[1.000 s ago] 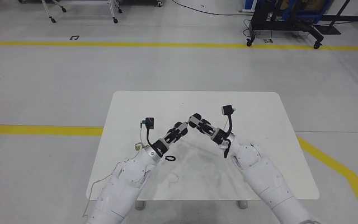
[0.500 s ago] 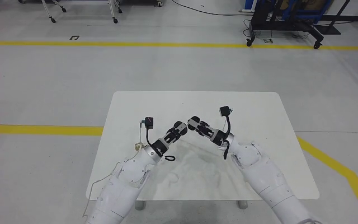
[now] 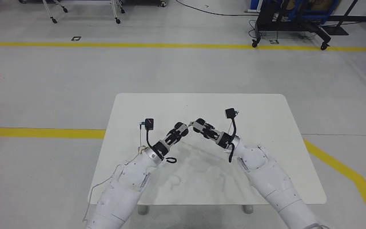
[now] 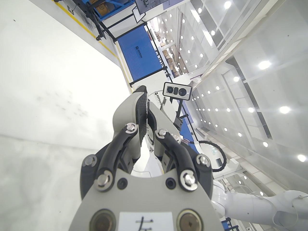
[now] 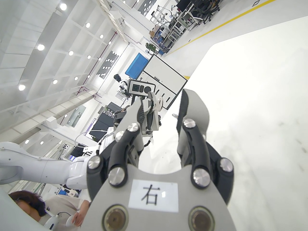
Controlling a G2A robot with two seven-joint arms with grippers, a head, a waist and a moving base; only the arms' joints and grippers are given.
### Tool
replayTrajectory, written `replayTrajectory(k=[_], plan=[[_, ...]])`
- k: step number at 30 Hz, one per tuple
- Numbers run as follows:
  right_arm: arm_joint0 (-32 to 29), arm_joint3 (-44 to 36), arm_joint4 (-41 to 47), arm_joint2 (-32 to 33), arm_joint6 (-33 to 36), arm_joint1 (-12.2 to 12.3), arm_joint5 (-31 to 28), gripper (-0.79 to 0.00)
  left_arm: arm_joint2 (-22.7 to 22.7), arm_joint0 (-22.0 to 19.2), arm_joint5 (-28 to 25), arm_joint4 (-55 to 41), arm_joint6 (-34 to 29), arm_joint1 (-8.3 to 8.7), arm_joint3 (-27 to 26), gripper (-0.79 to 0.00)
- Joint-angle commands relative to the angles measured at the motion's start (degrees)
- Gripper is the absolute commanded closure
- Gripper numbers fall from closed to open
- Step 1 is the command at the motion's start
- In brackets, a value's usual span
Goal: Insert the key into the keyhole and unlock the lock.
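Top view: shows both arms raised over the middle of the white table, meeting tip to tip. Places the left gripper just beside the right gripper, the two angled toward each other above the tabletop and well apart from every edge. Left wrist view: shows the left gripper's dark ribbed pads drawn narrow, almost flat against each other, with the other arm's white finger right behind them. Right wrist view: shows the right gripper spread wide, its two fingers well apart, and looks straight through that gap at the left gripper. Catches a small silvery piece with a round, holed head standing out from the left gripper's pinched pads. Probably the key, though too small to call for certain. Puts that piece up off the table, just in front of the right gripper's open fingers and, as far as can be told, not touching them.
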Motion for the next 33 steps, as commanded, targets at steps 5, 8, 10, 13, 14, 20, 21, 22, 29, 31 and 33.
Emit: replayTrajectory(k=[5,8,10,13,14,20,21,22,29,31,33], plan=[[0.00,0.00,0.00,0.00,0.00,0.00,0.00,-0.785,-1.21,0.04,0.55,-2.12,-1.23,0.21,-0.39,0.000],[-0.34,-0.24,-2.26,0.78,-0.54,0.26,-0.61,-0.785,-1.84,0.04,1.05,-3.83,-3.56,0.41,-0.99,0.000],[-0.23,0.18,-2.86,2.39,1.11,0.80,-2.94,-0.785,-2.57,-0.09,1.36,-4.63,-6.14,0.68,-1.49,0.000],[0.78,1.18,0.06,4.34,9.78,1.87,-6.82,-0.785,-3.22,-0.36,2.04,-5.15,-12.02,1.20,-2.25,0.000],[1.07,1.43,2.52,4.80,13.08,2.19,-8.48,-0.785,-3.13,-0.55,1.86,-3.99,-14.87,1.45,-2.63,0.000],[3.42,4.39,15.05,5.09,31.14,3.59,-8.79,-0.570,-2.79,-0.23,1.09,-2.60,-22.50,2.23,-3.77,0.000],[3.69,4.60,15.89,4.57,32.62,3.67,-8.39,-0.465,-2.69,-0.24,0.88,-2.40,-23.15,2.31,-3.89,0.000],[3.78,4.56,16.90,3.81,33.39,3.70,-7.62,-0.382,-2.65,-0.25,0.76,-2.04,-23.38,2.38,-3.92,0.000],[4.43,5.23,20.05,0.52,34.26,4.34,-6.76,-0.092,-2.18,-0.21,0.01,0.52,-22.97,2.74,-4.17,0.000],[4.55,5.21,21.06,-0.17,34.26,4.58,-6.75,-0.080,-1.88,-0.08,-0.04,0.97,-22.42,2.78,-4.20,0.000],[4.70,5.23,21.83,-0.69,34.25,4.87,-6.76,-0.086,-1.66,-0.09,-0.07,1.19,-22.09,2.82,-4.15,0.000]])
